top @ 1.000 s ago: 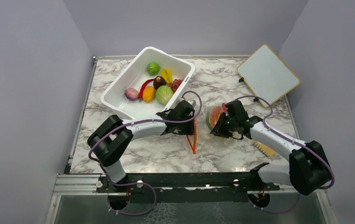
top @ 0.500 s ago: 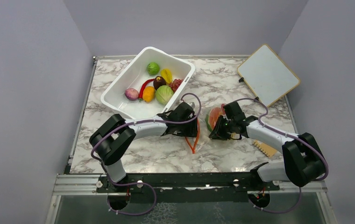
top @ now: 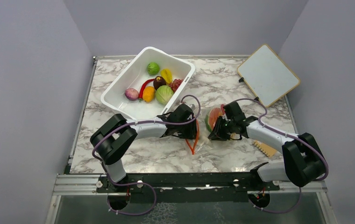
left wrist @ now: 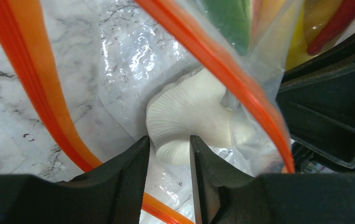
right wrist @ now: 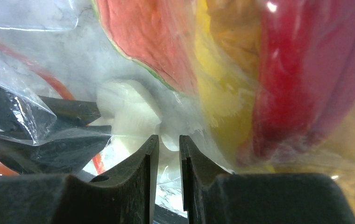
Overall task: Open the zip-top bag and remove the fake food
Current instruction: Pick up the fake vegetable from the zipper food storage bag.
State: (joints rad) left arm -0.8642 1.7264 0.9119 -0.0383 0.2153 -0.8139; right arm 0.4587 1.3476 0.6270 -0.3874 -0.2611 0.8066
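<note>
The zip-top bag (top: 199, 135) lies on the marble between my two grippers, its orange-red zip strip (top: 194, 140) open towards the left. In the left wrist view both strip halves (left wrist: 35, 88) spread apart. My left gripper (left wrist: 168, 140) is in the bag's mouth, its jaws close together on the lower edge of a white ribbed piece of fake food (left wrist: 189, 116). My right gripper (right wrist: 168, 139) is nearly shut, pinching the clear plastic next to that white piece (right wrist: 129, 109). A watermelon slice (right wrist: 152, 37), yellow and red pieces lie in the bag. In the top view the left gripper (top: 193, 129) and right gripper (top: 214, 133) face each other.
A white tub (top: 104, 98) with a lime, cabbage, onion, grapes and other toy food stands at the back left. A whiteboard (top: 267, 74) leans at the back right. A tan ridged thing (top: 264, 148) lies by the right arm.
My right gripper has moved a little down, with the bag bunching between it and the left gripper. The left arm has barely shifted.
</note>
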